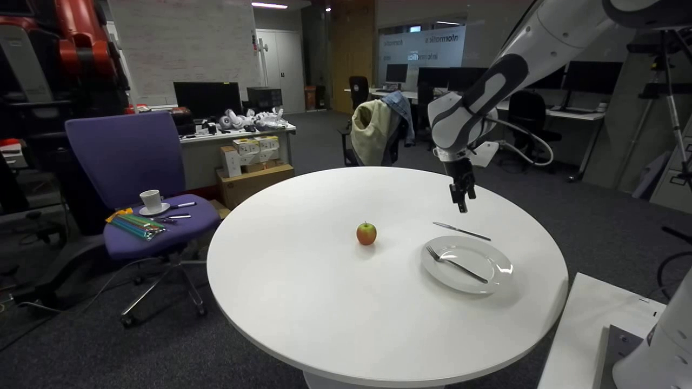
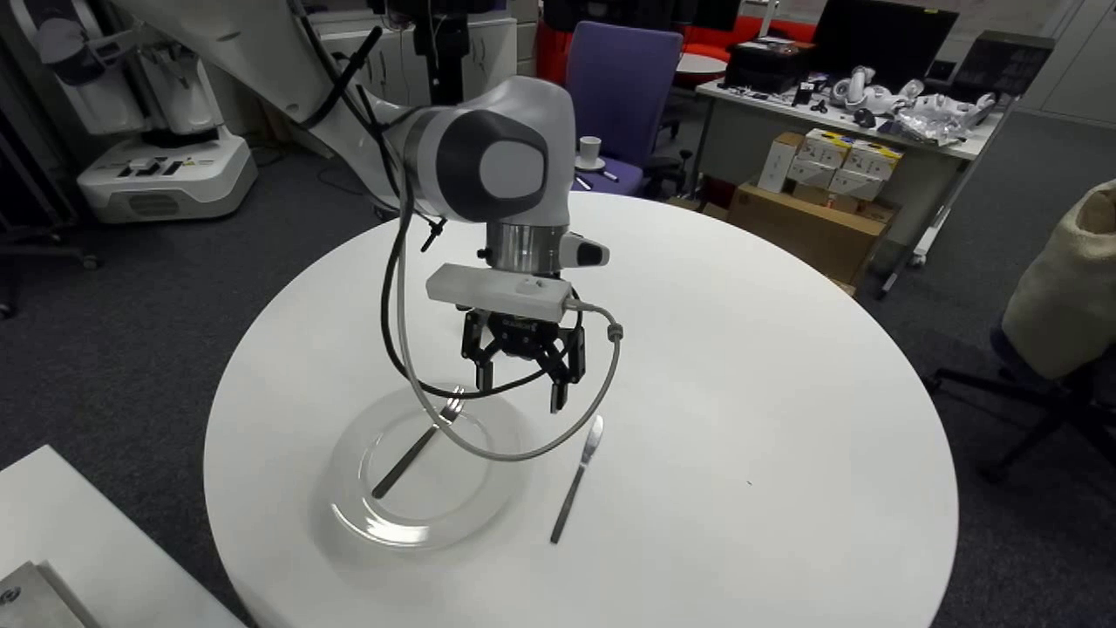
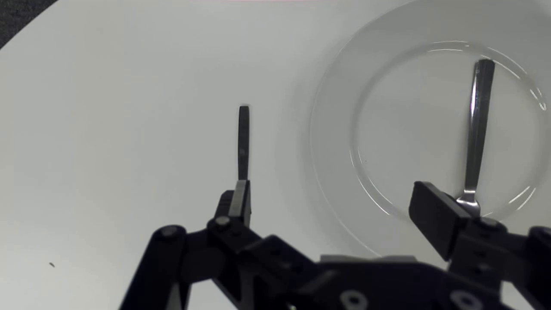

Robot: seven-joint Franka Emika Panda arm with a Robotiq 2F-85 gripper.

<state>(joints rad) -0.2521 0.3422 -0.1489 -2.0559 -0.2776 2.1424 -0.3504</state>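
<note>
"Is that black gripper (image 2: 521, 388) holding anything?"

"No, its jaws stand wide apart with only air between them. It hangs above the white tabletop (image 1: 303, 302)."

"What's down near it?"

"A knife (image 3: 243, 142), lying flat on the tabletop. Seen from the wrist, part of the gripper covers its blade end."

"And that white plate (image 3: 400, 129) beside it?"

"Near the knife, but the two are apart. There's a fork (image 3: 478, 129) lying across it, the tines over the rim on the gripper's side."

"Anything farther off?"

"An apple (image 1: 366, 234), green on top and reddish below, sits on the tabletop well apart from the plate."

"I see a purple chair (image 1: 127, 156) past the edge."

"Yes, and on its seat stands a white cup (image 1: 151, 201) on a saucer (image 1: 162, 209)."
</note>
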